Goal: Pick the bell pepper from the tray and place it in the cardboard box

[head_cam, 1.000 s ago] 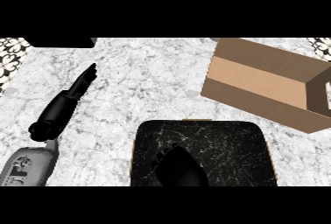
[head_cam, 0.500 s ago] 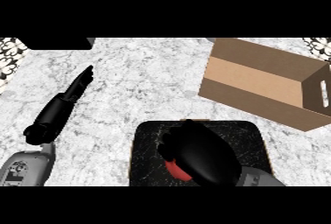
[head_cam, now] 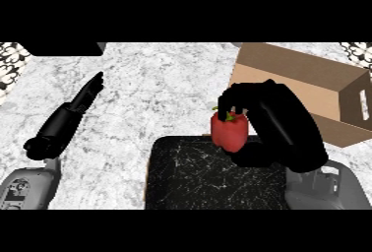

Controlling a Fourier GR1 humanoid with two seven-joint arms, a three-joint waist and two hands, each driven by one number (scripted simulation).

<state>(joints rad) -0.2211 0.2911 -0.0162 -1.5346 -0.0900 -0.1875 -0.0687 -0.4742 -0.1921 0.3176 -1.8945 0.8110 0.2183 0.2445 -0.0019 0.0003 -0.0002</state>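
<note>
right hand point(head_cam: 280, 129) clamped on pepper point(head_cam: 230, 131) | now lifted off tray point(head_cam: 189, 177) | box point(head_cam: 305, 91) at 1 o'clock next | left hand point(head_cam: 69, 118) straight, resting

1. Counter point(head_cam: 160, 88): white marble top with grey veining, spanning the whole view from left to right and near to far.
2. Tray point(head_cam: 210, 182): black, rectangular with rounded corners, marked with fine pale veins; flat on the counter at near centre, near edge cut off by the view.
3. Cardboard box point(head_cam: 305, 78): brown, open, set at an angle on the counter at far right; hand-hole in the right end wall; near corner just beyond the tray's far right corner.
4. Dark object point(head_cam: 62, 48): black, flat, at the far left edge; mostly cut off, kind not discernible.
5. Patterned strips: black-and-white, at the far left and far right corners.
</note>
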